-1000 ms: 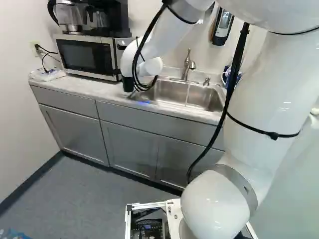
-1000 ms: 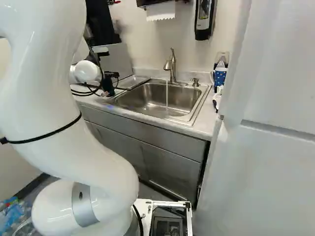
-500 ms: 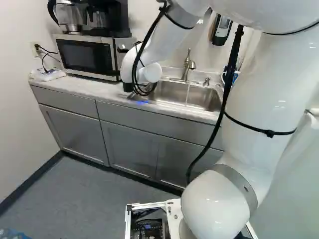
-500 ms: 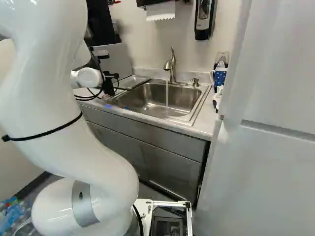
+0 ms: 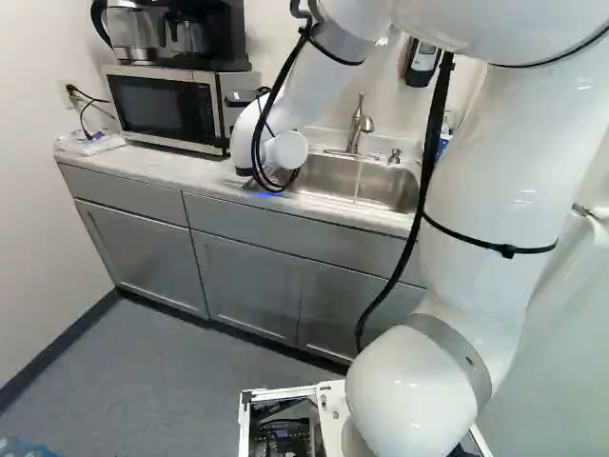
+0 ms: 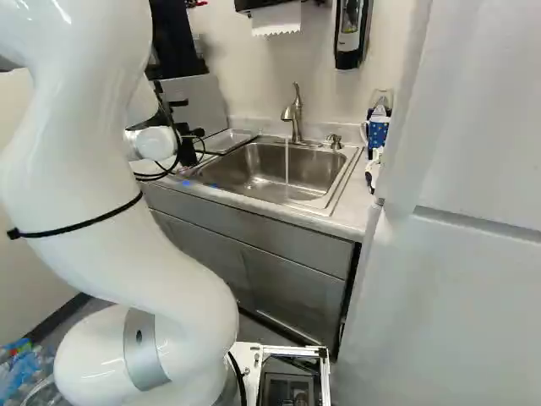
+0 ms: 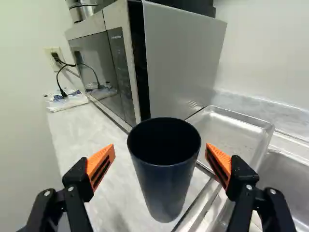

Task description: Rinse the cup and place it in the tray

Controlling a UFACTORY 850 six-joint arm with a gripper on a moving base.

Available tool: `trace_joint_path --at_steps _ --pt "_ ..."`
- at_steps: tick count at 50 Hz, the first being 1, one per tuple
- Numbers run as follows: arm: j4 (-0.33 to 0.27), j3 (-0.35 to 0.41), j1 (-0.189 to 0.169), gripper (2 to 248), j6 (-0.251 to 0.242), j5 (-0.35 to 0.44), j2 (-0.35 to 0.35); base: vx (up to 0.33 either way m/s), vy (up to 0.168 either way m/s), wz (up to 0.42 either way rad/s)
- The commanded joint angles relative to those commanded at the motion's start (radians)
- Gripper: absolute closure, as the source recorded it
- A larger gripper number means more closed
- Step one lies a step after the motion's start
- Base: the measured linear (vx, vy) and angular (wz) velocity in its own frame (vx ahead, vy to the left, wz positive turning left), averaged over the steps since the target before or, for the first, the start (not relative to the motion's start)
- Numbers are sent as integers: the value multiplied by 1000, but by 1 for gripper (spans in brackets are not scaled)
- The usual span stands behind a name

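Note:
Black hardware of my gripper (image 6: 188,150) shows at the left end of the sink in the right base view; its fingertips are not distinguishable there. In the wrist view the gripper (image 7: 160,157) is open, with a dark blue cup (image 7: 166,183) upright between its orange pads and a gap on each side. The cup's mouth faces up, and its base is on the countertop near the sink's edge. Beyond the cup lies a shallow metal tray (image 7: 231,133), bare inside. Water runs from the faucet (image 6: 293,114) into the sink (image 6: 262,173).
A microwave (image 5: 166,107) stands beside the cup and tray, with a coffee maker (image 5: 181,33) on top. Cables and a plastic bag (image 7: 70,99) lie near the wall. A blue patterned mug (image 6: 377,131) stands right of the sink, and a tall white cabinet (image 6: 473,254) is close by.
In the right base view my wrist has moved slightly right and down at the sink's left end. The upper arm has shifted a little too. The base has not moved, and the water keeps running.

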Motion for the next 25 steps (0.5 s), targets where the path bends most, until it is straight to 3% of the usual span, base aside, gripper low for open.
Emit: trace_joint_path --at_steps 25 --pt "0 18 -4 3 0 116 -35 0 0 0"
